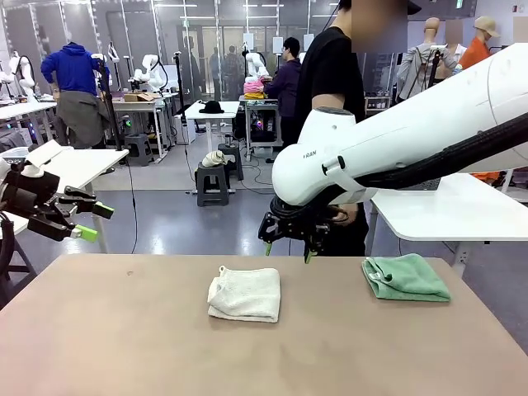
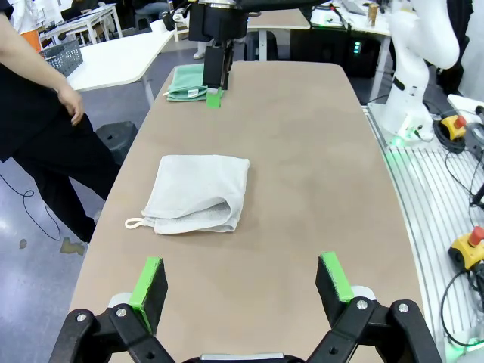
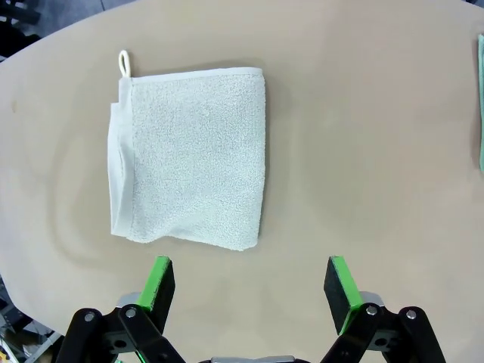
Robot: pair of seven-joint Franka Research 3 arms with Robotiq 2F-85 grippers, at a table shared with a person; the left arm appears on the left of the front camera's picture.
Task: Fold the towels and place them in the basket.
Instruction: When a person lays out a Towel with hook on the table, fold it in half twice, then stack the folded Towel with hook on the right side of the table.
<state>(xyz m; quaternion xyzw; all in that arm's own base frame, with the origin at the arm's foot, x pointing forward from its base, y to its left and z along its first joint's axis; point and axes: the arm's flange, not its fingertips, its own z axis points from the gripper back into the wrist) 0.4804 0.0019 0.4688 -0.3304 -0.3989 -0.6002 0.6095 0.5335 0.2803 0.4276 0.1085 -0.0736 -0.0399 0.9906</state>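
Observation:
A cream-white towel (image 1: 243, 294) (image 2: 198, 193) (image 3: 193, 155) lies folded in the middle of the brown table, its hanging loop at one corner. A mint green towel (image 1: 406, 276) (image 2: 187, 82) lies folded near the far right edge; a sliver of it (image 3: 481, 106) shows in the right wrist view. My right gripper (image 1: 287, 252) (image 3: 249, 291) hangs open above the table, just to the near right of the cream towel, holding nothing. My left gripper (image 1: 94, 222) (image 2: 242, 280) stands open and empty off the table's left end. A dark grey lattice basket (image 2: 63, 54) sits on a white side table.
A person in black stands at the far edge behind my right arm, one hand (image 2: 72, 102) hanging by the side. White side tables (image 1: 450, 210) (image 1: 78, 165) stand beyond the right and left corners. Bare tabletop (image 1: 124, 330) lies around both towels.

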